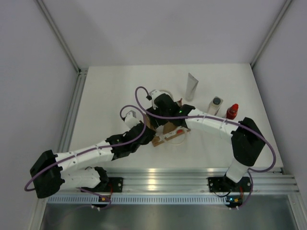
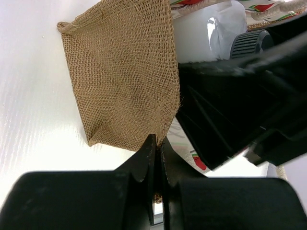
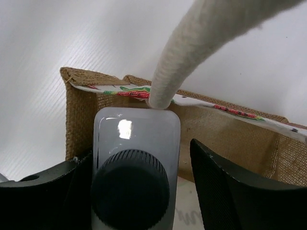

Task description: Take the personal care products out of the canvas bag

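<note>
The canvas bag (image 1: pixel 169 133) lies mid-table, tan weave with a red-and-white printed rim. My left gripper (image 1: pixel 145 128) is shut on the bag's edge (image 2: pixel 165 120), with its fingertips (image 2: pixel 152 143) pinching the weave. My right gripper (image 1: pixel 161 118) is inside the bag's mouth, open. Its fingers (image 3: pixel 216 182) straddle the clear bottle with the dark cap (image 3: pixel 136 139), the left finger close against it and the right one a small gap away. That bottle also shows in the left wrist view (image 2: pixel 211 33). The white squeeze tube (image 1: pixel 192 86), the white bottle with the grey cap (image 1: pixel 215 106) and the red bottle (image 1: pixel 232 111) stand on the table to the bag's right.
A white rope handle (image 3: pixel 192 43) arches over the bag's far wall (image 3: pixel 230 136), just above the clear bottle. A second handle loop (image 1: pixel 176 139) lies on the table at the bag's near side. The table is white, with walls at the left, back and right.
</note>
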`<state>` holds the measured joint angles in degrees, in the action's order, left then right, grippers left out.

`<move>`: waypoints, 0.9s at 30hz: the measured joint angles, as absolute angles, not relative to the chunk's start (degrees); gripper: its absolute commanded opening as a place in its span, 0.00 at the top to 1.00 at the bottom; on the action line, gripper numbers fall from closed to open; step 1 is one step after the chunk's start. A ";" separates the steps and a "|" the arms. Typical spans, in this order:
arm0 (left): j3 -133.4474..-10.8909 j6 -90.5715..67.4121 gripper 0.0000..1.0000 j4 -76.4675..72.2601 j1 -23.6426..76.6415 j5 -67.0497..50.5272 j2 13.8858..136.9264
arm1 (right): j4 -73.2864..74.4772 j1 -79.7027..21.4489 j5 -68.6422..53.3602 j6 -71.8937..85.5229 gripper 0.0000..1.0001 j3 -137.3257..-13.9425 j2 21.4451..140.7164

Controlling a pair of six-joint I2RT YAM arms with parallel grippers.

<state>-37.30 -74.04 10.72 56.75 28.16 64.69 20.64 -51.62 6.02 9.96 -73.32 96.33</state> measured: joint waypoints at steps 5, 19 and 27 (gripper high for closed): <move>-37.30 -74.02 1.00 10.72 56.75 28.23 64.69 | 18.26 -51.62 6.48 9.96 0.35 -73.32 99.07; -37.30 -74.00 1.00 10.72 56.66 29.06 64.69 | 14.22 -51.75 7.92 9.63 1.00 -72.79 99.92; -37.30 -74.02 1.00 10.72 56.66 29.04 64.64 | 15.31 -51.77 11.66 9.21 1.00 -70.65 96.60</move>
<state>-37.30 -74.02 10.72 56.66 29.04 64.64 15.31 -51.77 11.66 9.21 -70.65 96.60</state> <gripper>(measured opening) 0.056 0.478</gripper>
